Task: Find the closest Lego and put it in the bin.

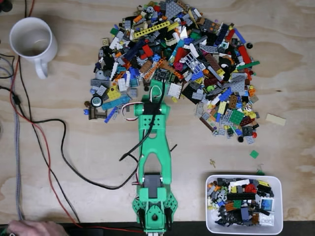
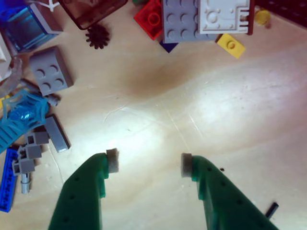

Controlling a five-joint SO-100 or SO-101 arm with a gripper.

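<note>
A big pile of mixed Lego [image 1: 177, 64] spreads across the top of the wooden table in the fixed view. My green arm reaches up from the bottom edge, and its gripper [image 1: 156, 96] hovers at the pile's lower edge. Seen from the wrist, the gripper [image 2: 148, 163] is open over bare wood with nothing between its padded fingertips [image 2: 112, 159]. Ahead of it lie a grey 2x2 brick [image 2: 50, 72], a black gear [image 2: 97, 36], a red brick [image 2: 152, 19], a grey plate [image 2: 184, 21] and a small yellow plate [image 2: 230, 44]. The white bin [image 1: 243, 177] sits at the bottom right, holding several pieces.
A white mug [image 1: 32, 39] stands at the top left. Black and red cables [image 1: 49, 147] trail down the left side, and a person's hand [image 1: 29, 228] rests at the bottom left corner. A tan plate [image 1: 275, 119] and a green piece [image 1: 254, 154] lie loose right of the pile.
</note>
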